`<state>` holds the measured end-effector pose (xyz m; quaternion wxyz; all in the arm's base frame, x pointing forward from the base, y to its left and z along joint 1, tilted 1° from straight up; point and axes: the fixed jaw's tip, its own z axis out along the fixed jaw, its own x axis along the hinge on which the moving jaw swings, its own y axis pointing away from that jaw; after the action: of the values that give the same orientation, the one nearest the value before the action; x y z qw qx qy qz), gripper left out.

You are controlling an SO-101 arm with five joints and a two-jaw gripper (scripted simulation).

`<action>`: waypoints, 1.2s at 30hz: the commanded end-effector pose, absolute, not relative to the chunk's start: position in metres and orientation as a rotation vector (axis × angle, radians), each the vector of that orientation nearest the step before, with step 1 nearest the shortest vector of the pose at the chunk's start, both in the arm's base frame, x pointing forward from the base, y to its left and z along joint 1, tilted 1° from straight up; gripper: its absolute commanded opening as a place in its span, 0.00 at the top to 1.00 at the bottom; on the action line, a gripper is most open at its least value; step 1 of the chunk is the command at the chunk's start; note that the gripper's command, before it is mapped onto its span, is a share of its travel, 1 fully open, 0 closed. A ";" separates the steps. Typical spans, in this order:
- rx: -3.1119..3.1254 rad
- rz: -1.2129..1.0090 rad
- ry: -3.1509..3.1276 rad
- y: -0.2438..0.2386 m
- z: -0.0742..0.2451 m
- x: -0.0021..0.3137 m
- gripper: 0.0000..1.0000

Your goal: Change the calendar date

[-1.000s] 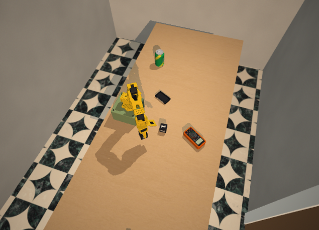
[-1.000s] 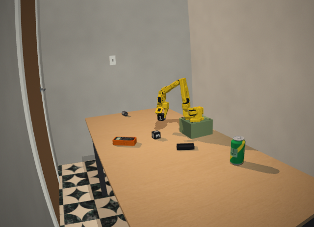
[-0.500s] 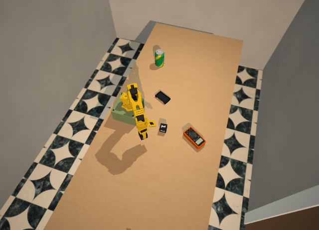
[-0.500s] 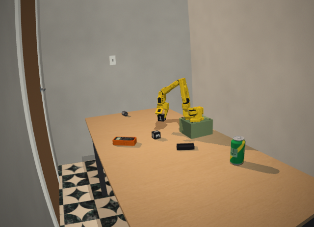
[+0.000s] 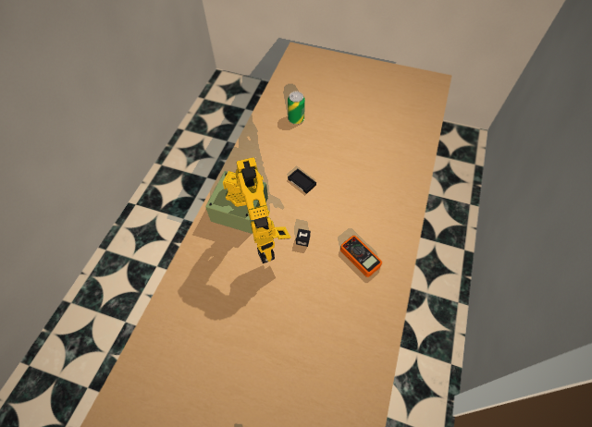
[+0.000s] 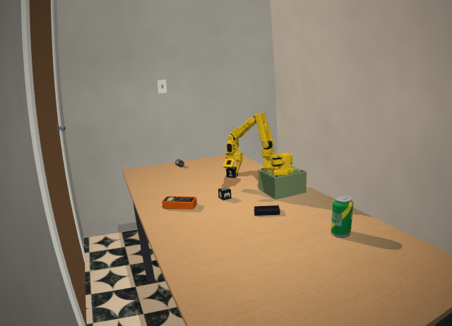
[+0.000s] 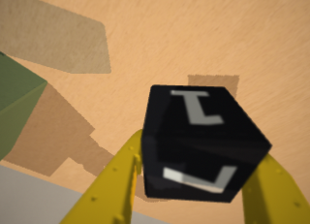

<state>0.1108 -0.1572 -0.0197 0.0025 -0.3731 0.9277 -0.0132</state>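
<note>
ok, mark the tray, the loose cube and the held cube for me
tray [image 5: 302, 180], top view, its dark inside floor
loose cube [image 6: 224, 193], exterior view, the side face with the white digit
held cube [image 7: 203, 142], wrist view, the black edge between its two digit faces
</note>
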 end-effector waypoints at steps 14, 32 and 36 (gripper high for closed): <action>-1.156 0.026 2.925 -0.152 -0.034 0.103 1.00; -1.156 0.026 2.925 -0.152 -0.037 0.103 1.00; -1.156 0.026 2.925 -0.152 -0.039 0.103 1.00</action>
<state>0.1061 -0.1545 -0.0347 -0.0008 -0.3677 0.9299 0.0003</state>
